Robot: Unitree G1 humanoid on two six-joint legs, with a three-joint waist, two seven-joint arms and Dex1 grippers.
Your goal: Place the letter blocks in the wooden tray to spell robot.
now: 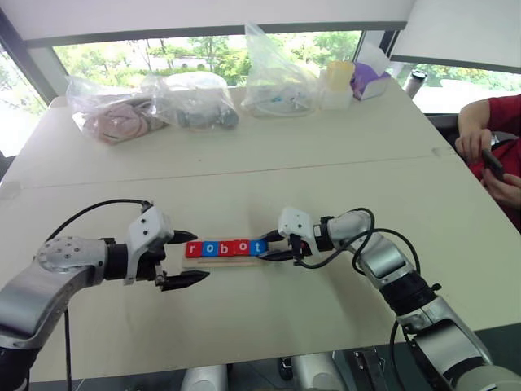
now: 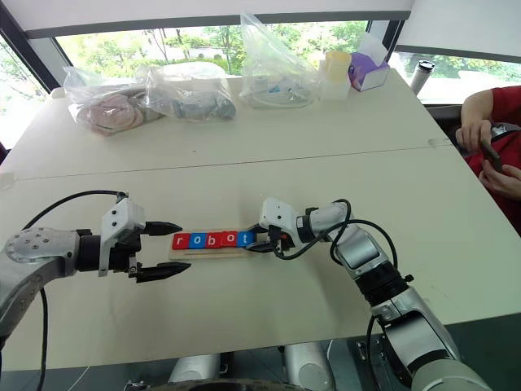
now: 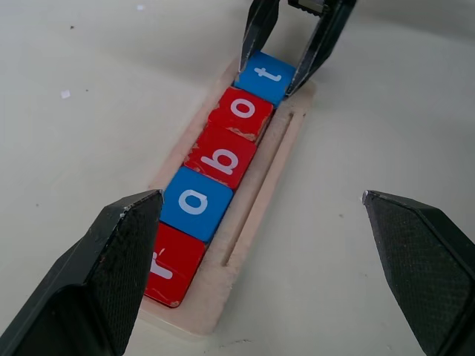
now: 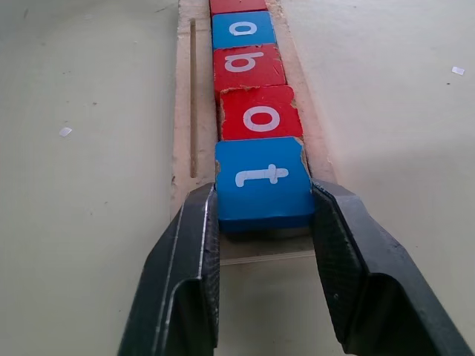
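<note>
The wooden tray [image 1: 221, 261] lies in the middle of the table with the letter blocks in a row spelling robot: red r [image 1: 192, 249], blue o [image 1: 209, 248], red b [image 1: 226, 248], red o [image 1: 242, 247], blue t [image 4: 263, 178]. My right gripper [image 4: 265, 189] reaches in level from the tray's right end, and its fingers press both sides of the t block, whose near end is still slightly up off the tray. At the tray's left end my left gripper [image 1: 199, 257] hovers wide open with nothing in it, its fingers [image 3: 111, 274] straddling the r end.
Several clear plastic bags [image 1: 195, 99] with items and small containers [image 1: 340, 81] line the table's far edge by the window. At the far right a person in a red sleeve [image 1: 488, 114] sits holding a dark device. Bare tabletop [image 1: 269, 187] surrounds the tray.
</note>
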